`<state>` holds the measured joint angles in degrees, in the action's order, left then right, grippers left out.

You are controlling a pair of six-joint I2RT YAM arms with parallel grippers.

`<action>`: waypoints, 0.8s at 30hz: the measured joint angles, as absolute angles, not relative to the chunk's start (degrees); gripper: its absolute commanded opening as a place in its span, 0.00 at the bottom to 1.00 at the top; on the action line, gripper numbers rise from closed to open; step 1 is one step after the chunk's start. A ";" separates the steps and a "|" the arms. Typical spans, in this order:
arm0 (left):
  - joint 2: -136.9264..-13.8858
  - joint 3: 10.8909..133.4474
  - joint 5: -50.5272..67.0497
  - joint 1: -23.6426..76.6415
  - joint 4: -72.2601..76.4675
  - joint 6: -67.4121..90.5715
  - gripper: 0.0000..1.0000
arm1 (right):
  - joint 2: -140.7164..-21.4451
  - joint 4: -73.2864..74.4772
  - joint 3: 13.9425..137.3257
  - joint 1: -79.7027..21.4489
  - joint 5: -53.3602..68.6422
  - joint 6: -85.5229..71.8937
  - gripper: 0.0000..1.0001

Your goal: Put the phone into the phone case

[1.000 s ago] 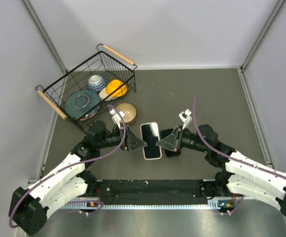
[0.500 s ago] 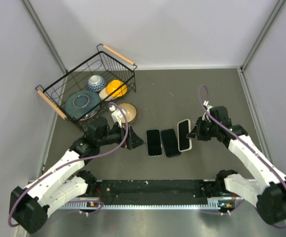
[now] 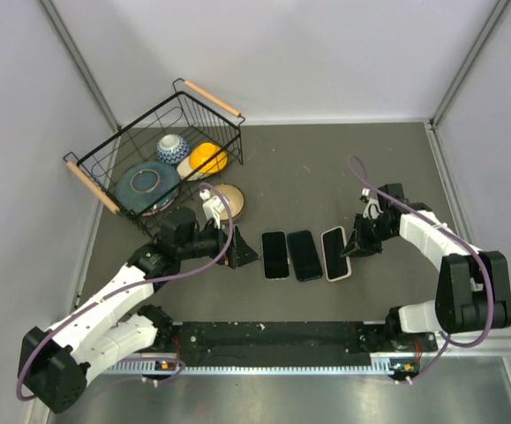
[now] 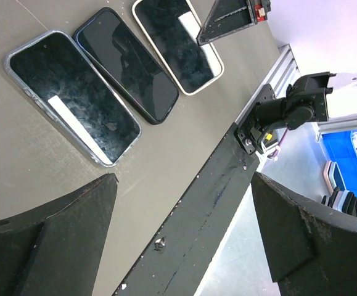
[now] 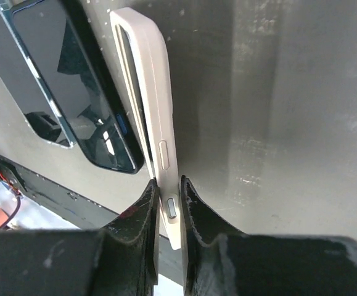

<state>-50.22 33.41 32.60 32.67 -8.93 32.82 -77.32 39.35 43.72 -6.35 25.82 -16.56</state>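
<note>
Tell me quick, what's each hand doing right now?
The left hand is open, holding nothing.
The right hand is closed on the edge of the cream-cased phone.

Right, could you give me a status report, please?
Left gripper open, empty. Right gripper shut on cream-cased phone. Clear-cased phone, dark phone beside it.

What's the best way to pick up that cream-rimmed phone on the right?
By its right long edge, from the right: the cream-rimmed phone looks tilted beside the dark phone, leaving that thin rim free. The right tool pinches it there.
</note>
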 measured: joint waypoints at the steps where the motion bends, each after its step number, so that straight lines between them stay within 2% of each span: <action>1: -50.22 33.47 32.73 32.67 -8.88 32.82 0.95 | -78.08 39.31 43.86 -5.74 26.09 -16.36 0.15; 9: -50.15 33.56 33.17 32.67 -8.64 33.06 0.95 | -83.40 38.85 44.07 -2.28 24.62 -15.31 0.19; 13: -49.95 33.78 33.21 32.67 -8.64 33.10 0.95 | -84.27 38.68 44.36 -2.20 22.72 -15.44 0.30; 14: -49.74 33.85 33.34 32.67 -8.62 33.12 0.95 | -84.09 38.46 44.36 -2.17 22.11 -15.64 0.34; 15: -49.30 33.87 33.65 32.64 -8.21 33.21 0.95 | -83.42 38.33 44.36 -2.13 21.06 -15.97 0.44; 18: -47.83 33.93 34.17 32.64 -6.50 33.30 0.95 | -78.17 38.68 44.36 -2.11 19.14 -17.10 0.57; 20: -46.61 34.35 34.09 32.64 -5.87 33.26 0.95 | -72.10 39.03 44.38 -2.11 18.63 -17.82 0.61; 24: -45.08 36.75 33.65 32.64 -5.61 32.56 0.95 | -57.30 40.25 45.15 -2.68 20.78 -19.22 0.79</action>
<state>-45.08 36.75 33.65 32.64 -5.61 32.56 -57.30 40.25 45.15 -2.68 20.78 -19.22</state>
